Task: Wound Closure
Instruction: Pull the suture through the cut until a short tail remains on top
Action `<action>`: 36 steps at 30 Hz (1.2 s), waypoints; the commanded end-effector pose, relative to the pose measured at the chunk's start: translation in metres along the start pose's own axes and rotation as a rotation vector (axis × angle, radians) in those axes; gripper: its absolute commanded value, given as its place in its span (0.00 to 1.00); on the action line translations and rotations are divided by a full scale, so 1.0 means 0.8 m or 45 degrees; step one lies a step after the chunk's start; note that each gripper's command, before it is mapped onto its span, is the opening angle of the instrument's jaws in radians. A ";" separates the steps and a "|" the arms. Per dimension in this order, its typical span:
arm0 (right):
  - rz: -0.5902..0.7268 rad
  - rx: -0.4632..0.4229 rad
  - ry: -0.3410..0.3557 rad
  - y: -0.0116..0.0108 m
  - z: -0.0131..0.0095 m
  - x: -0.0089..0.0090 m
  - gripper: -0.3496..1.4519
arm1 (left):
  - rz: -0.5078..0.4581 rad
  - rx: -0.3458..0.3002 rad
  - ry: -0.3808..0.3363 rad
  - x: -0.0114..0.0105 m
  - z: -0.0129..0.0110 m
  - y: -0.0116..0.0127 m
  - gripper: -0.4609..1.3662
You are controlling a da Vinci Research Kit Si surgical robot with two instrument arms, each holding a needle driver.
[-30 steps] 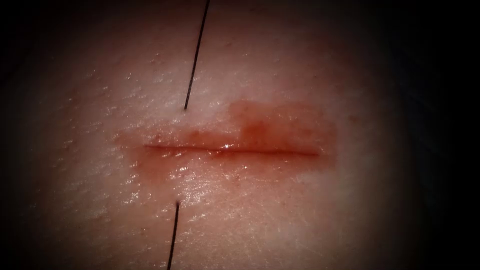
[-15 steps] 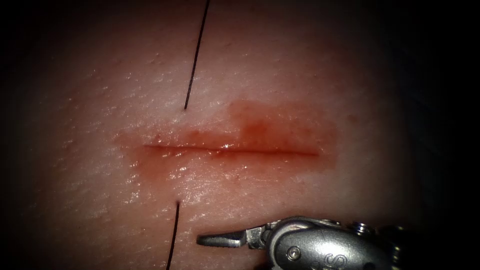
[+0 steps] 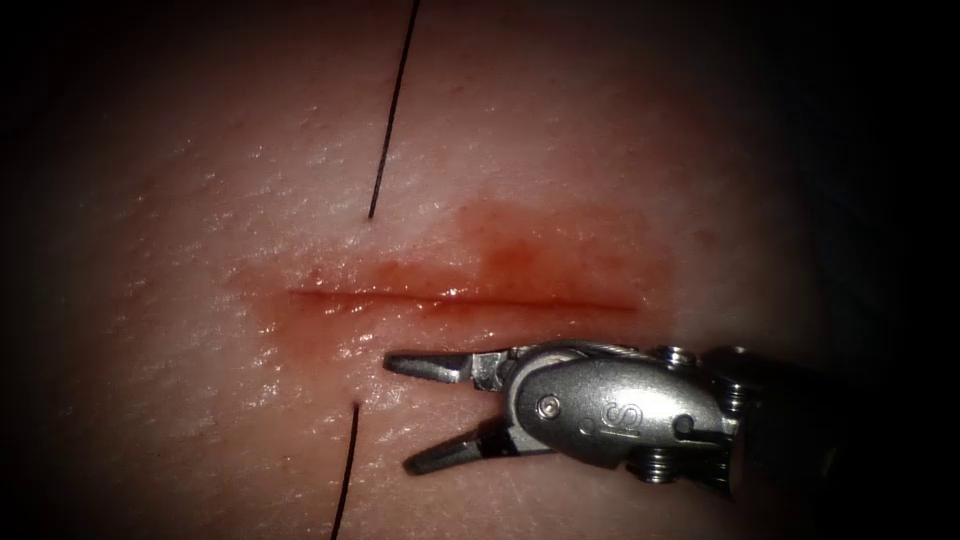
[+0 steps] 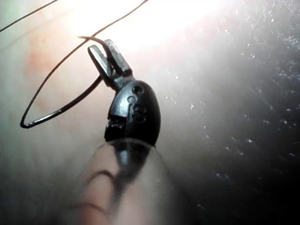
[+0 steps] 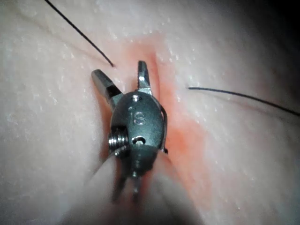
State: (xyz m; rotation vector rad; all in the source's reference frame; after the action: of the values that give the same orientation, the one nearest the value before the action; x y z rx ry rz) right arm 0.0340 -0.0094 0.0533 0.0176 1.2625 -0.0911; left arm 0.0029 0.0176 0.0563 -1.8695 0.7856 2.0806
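Gaping right hand (image 3: 400,415) empty, thread (image 3: 348,465) just beside

The tissue (image 3: 200,150) carries a horizontal cut (image 3: 460,298) ringed by red fluid (image 3: 540,250). Thread (image 3: 392,110) enters the tissue on the cut's far side and emerges (image 3: 346,470) on its near side, toward the cut's left end.

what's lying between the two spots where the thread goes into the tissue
In the endoscope view, the cut with red fluid lies between them; the thread passes under it. The right tool, jaws open and empty, sits beside the lower spot.
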 end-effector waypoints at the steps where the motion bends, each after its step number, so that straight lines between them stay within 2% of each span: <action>1: -0.014 0.017 -0.016 -0.0003 0.0003 -0.0004 0.95 | 0.000 -0.004 0.000 0.0000 -0.0001 0.0000 0.06; 6: -0.044 0.040 -0.054 -0.0014 0.0013 -0.0020 0.95 | 0.000 -0.004 0.001 0.0000 -0.0001 -0.0001 0.06; 9: -0.055 0.046 -0.044 -0.0020 0.0020 -0.0024 0.94 | 0.000 -0.004 0.001 0.0001 -0.0001 -0.0001 0.06; 32: 0.014 0.038 -0.003 -0.0032 0.0060 -0.0022 0.90 | -0.002 0.001 0.005 0.0002 -0.0003 -0.0002 0.06; 35: 0.019 0.040 -0.001 -0.0033 0.0062 -0.0023 0.85 | -0.002 0.001 0.005 0.0002 -0.0002 -0.0002 0.06; 36: 0.026 0.052 0.010 -0.0033 0.0061 -0.0024 0.73 | -0.002 0.001 0.005 0.0002 -0.0002 -0.0002 0.06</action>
State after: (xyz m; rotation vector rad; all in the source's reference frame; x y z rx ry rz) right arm 0.0378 -0.0121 0.0567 0.0817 1.2812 -0.0981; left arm 0.0031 0.0176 0.0561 -1.8728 0.7869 2.0739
